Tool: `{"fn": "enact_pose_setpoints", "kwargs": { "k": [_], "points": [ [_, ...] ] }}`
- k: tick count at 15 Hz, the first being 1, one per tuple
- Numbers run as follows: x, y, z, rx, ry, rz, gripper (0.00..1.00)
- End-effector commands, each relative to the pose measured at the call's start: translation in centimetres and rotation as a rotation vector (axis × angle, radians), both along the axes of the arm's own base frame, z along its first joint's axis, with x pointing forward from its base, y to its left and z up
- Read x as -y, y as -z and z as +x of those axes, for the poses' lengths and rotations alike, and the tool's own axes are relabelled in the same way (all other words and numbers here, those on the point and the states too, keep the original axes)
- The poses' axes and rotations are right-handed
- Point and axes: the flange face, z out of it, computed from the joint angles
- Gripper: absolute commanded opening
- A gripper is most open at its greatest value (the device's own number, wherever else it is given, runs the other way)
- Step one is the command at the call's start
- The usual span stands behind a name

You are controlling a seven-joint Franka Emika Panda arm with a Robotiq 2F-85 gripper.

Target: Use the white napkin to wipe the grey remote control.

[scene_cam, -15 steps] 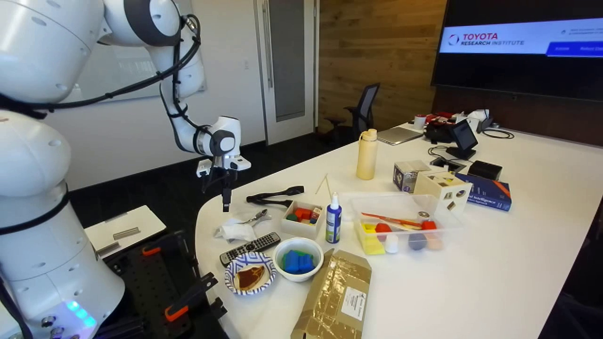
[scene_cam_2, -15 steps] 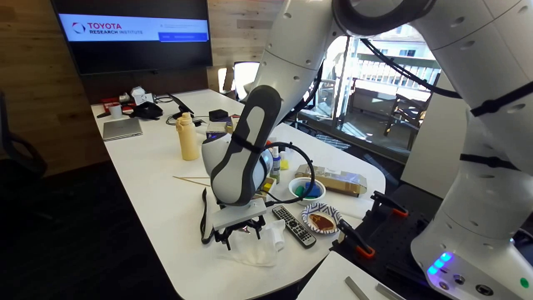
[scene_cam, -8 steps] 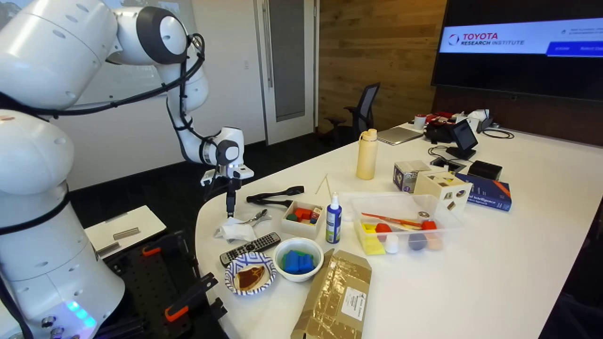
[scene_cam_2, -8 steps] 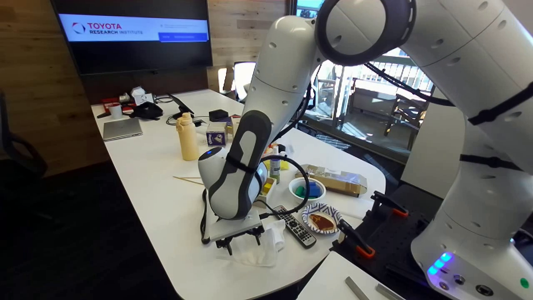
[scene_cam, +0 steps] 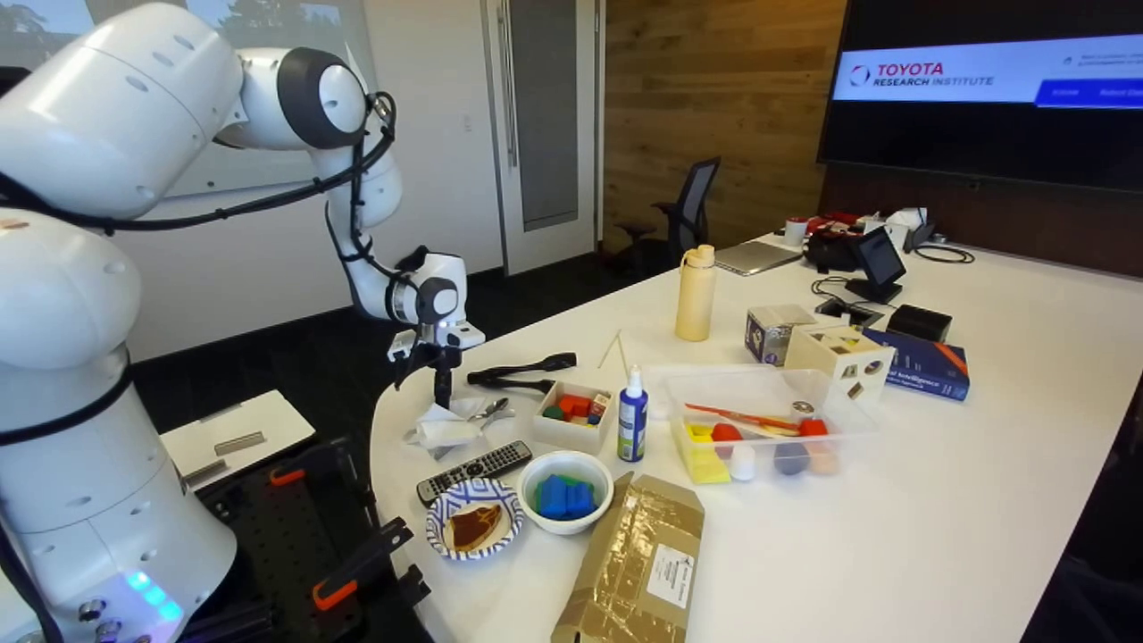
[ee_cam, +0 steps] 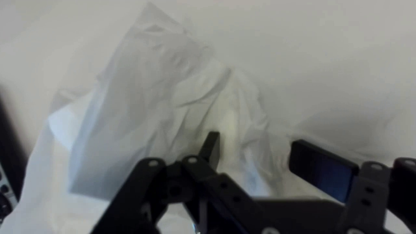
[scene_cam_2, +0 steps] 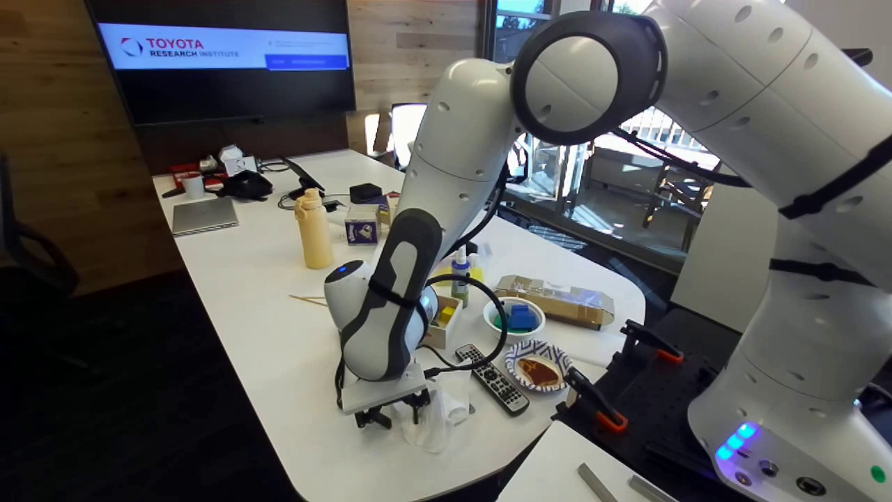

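The white napkin (scene_cam: 445,432) lies crumpled near the table's end; it also shows in an exterior view (scene_cam_2: 437,417) and fills much of the wrist view (ee_cam: 130,113). My gripper (ee_cam: 253,146) points down onto it, with both fingers at the cloth and a clear gap between them. Folds of napkin bunch up in that gap. In both exterior views the gripper (scene_cam: 443,400) (scene_cam_2: 401,418) is low over the napkin. The grey remote control (scene_cam: 473,471) lies beside the napkin, also seen in an exterior view (scene_cam_2: 493,380); its edge shows in the wrist view (ee_cam: 5,201).
A patterned plate (scene_cam: 435,527) and a white bowl (scene_cam: 534,516) with blue and green pieces stand beside the remote. Metal cutlery (scene_cam: 489,410) lies against the napkin. Black tongs (scene_cam: 522,368), a small box of blocks (scene_cam: 571,436) and a spray bottle (scene_cam: 632,415) are nearby.
My gripper has come down onto the napkin. The gap between its fingers has narrowed, and the napkin has bunched and lifted at one edge. The remote has not moved.
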Motion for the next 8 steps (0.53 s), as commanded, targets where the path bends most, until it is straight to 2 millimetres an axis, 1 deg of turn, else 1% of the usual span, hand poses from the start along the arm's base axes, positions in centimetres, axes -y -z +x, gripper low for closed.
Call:
{"fn": "enact_pose_setpoints", "kwargs": {
  "k": [1,2,3,4,5,8],
  "points": [
    [-0.7,-0.4,0.9,0.023,0.001,-0.014,0.28],
    [-0.8,-0.8,1.2,0.032,0.001,-0.008,0.21],
    [-0.9,-1.6,1.4,0.047,0.001,0.001,0.12],
    [-0.9,-2.4,1.6,0.060,0.001,0.008,0.05],
    [-0.8,-3.6,1.8,0.074,0.000,0.019,0.00],
    [-0.6,-6.7,2.4,0.115,-0.007,0.056,0.00]
  ]
}}
